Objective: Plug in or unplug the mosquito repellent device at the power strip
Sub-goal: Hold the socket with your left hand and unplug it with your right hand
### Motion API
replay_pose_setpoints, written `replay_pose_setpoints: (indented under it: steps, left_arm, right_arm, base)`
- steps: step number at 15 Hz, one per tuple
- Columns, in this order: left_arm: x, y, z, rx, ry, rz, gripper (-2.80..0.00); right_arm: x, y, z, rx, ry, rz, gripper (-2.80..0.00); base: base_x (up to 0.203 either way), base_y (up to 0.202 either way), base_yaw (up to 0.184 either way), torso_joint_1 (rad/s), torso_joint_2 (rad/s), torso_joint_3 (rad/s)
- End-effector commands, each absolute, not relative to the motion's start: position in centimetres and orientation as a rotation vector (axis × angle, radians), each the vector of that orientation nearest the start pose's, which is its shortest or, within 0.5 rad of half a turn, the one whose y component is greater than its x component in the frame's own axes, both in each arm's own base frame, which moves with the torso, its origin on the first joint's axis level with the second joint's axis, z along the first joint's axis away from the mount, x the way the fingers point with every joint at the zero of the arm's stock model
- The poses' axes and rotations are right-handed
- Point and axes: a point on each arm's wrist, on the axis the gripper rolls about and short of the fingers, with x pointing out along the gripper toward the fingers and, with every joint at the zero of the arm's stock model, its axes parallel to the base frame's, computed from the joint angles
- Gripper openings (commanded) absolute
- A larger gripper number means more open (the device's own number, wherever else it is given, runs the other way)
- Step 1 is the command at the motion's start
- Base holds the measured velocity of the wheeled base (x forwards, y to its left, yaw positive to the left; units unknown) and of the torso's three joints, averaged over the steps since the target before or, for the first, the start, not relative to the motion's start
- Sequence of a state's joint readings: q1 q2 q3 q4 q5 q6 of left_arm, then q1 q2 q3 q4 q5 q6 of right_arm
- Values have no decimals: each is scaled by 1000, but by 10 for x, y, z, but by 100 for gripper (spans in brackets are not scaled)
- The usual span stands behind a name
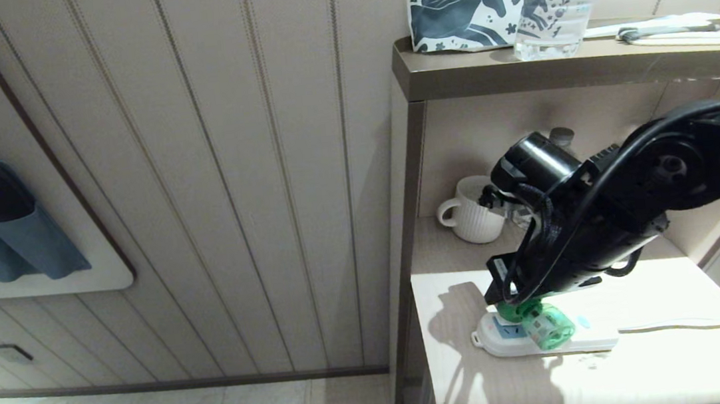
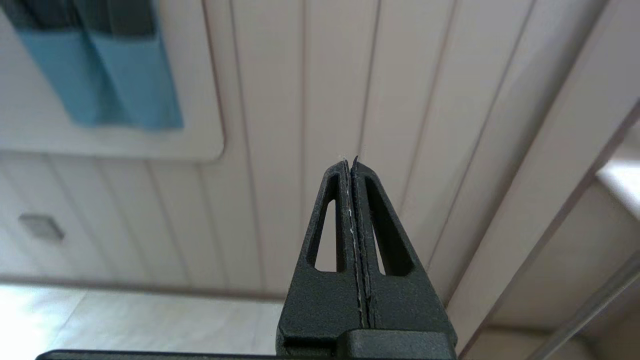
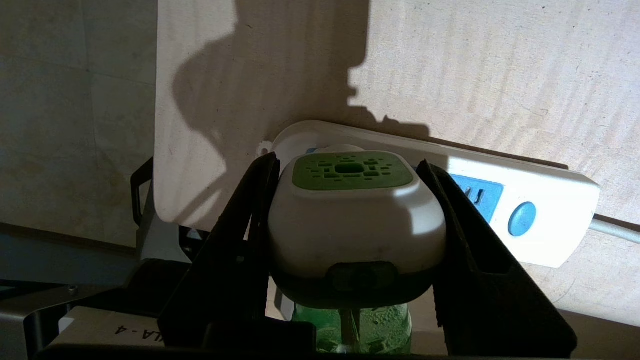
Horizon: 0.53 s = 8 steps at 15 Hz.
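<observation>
Repellent point(image 3: 356, 220), smooth white head, green cap, on the strip point(image 3: 530, 200), right gripper point(image 3: 350, 235) squeezing it, left gripper point(image 2: 354, 165) closed.

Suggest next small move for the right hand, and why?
Probably a short, straight pull away from the power strip. The right hand has its fingers clamped on both sides of the mosquito repellent device, which sits over the strip's end socket. If instead it's being plugged in, press straight in; prongs are hidden.
</observation>
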<state>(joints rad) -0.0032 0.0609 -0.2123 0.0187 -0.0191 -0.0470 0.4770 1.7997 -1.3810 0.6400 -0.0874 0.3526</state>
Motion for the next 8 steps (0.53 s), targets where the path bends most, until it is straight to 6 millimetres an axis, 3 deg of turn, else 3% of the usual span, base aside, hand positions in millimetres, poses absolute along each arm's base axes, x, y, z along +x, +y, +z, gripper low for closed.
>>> replay_pose_setpoints:
  steps: [1, 4, 8]
  left_arm:
    - [-25, -1, 169, -85, -74, -66, -280]
    - [18, -7, 197, -182, 133, -286, -280]
    - [84, -20, 197, -254, 417, -707, -280]
  right_arm:
    - [277, 141, 201, 23, 1063, 168, -280]
    - [278, 143, 205, 28, 1049, 172, -280]
    - [284, 145, 205, 26, 1056, 168, -280]
  base:
    - [0, 0, 0, 0, 0, 0]
    - [0, 0, 0, 0, 0, 0]
    - [0, 0, 0, 0, 0, 0]
